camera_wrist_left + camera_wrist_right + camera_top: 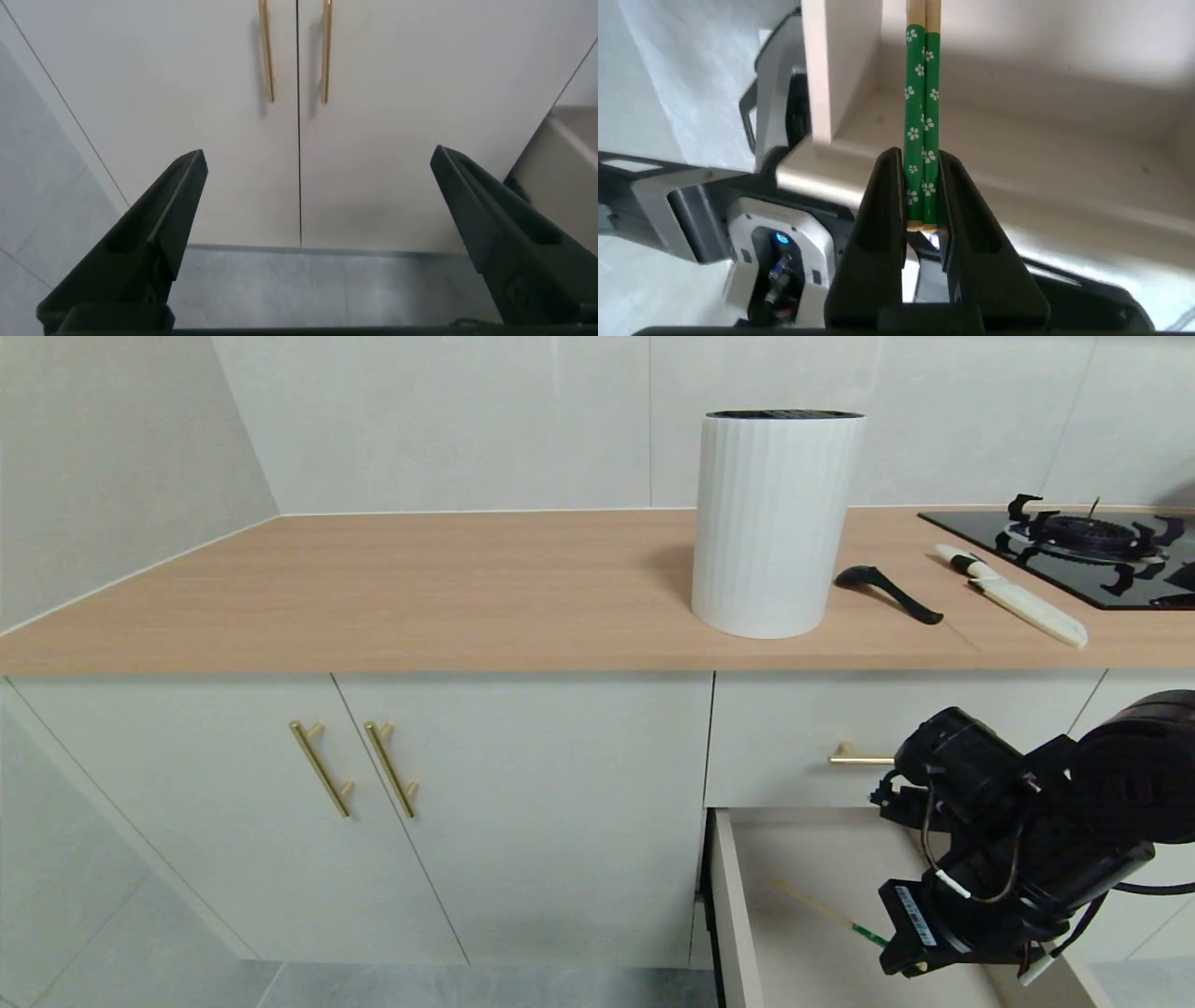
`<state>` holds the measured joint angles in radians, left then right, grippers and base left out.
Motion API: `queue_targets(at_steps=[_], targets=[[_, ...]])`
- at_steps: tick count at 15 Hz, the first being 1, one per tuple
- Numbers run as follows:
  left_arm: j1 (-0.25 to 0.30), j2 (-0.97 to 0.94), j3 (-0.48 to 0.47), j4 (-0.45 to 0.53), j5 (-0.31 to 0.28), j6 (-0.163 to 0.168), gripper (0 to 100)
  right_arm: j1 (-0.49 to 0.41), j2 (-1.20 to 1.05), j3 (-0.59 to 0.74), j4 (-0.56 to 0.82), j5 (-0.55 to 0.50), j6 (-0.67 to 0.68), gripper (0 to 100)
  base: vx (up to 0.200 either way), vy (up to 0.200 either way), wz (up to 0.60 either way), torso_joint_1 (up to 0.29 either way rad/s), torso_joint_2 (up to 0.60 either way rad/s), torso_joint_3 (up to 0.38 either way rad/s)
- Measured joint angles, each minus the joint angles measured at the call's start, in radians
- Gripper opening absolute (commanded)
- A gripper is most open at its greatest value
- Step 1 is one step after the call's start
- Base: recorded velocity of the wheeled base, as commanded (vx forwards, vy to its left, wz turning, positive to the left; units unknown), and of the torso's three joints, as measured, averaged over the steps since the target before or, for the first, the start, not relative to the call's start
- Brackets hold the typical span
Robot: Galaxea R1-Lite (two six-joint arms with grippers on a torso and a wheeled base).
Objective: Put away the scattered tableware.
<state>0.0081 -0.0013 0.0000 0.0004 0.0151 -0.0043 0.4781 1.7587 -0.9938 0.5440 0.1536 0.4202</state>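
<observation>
Head view: a wooden countertop [467,588] is seen across the frame, and an open drawer [733,915] is seen at 5 o'clock, below the counter edge.
Right gripper [894,947]: held over the drawer and pressed together on a pair of chopsticks [826,910]. They are pinched at their green flowered ends, with the pale tips pointed toward 10 o'clock across the drawer floor.
Contact: whether the tips are touching the drawer floor cannot be told.
Left gripper [318,159]: spread wide with nothing held, and faced toward the double cabinet doors [392,140] with their brass handles [266,51].
On the counter: a white ribbed holder [777,523] is stood upright. A black spoon [887,590] is laid just beside it at its 3 o'clock. A white knife [1013,595] is laid farther out at 3 o'clock, near the hob [1088,574].
Step in hand: the chopsticks are judged to be at the point of being set into the drawer, carried in but not yet released.
Next move: a short lowering is called for, so that the pair is laid flat. The fingers are then to be parted, and the wrist is to be lifted out clear of the drawer wall.
Left to do: the spoon and the knife are judged to be waiting on the counter, so the task is taken to be at an early stage.
</observation>
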Motion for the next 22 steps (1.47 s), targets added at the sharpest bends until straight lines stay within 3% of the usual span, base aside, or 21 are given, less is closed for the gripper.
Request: queue_targets(at_steps=[5, 11, 13, 17, 22], targets=[[0.001, 0.000, 0.000, 0.000, 0.000, 0.000, 100, 0.000, 0.006, 0.013, -0.021, -0.020, 0.002, 0, 0.000, 0.000, 0.00, -0.089, 0.39, 0.294], [0.000, 0.000, 0.000, 0.000, 0.000, 0.000, 100, 0.001, 0.013, 0.019, -0.103, -0.024, 0.051, 0, 0.000, 0.000, 0.00, -0.007, 0.04, 0.026], [0.001, 0.000, 0.000, 0.000, 0.000, 0.000, 100, 0.002, 0.038, 0.044, -0.203, -0.082, 0.053, 0, 0.000, 0.000, 0.00, 0.000, 0.00, 0.000], [0.001, 0.000, 0.000, 0.000, 0.000, 0.000, 100, 0.016, 0.133, 0.177, -0.551, -0.186, 0.053, 0, 0.000, 0.000, 0.00, 0.000, 0.00, 0.000], [0.001, 0.000, 0.000, 0.000, 0.000, 0.000, 100, 0.027, 0.288, 0.222, -0.697, -0.196, 0.048, 0, 0.000, 0.000, 0.00, 0.000, 0.00, 0.000]])
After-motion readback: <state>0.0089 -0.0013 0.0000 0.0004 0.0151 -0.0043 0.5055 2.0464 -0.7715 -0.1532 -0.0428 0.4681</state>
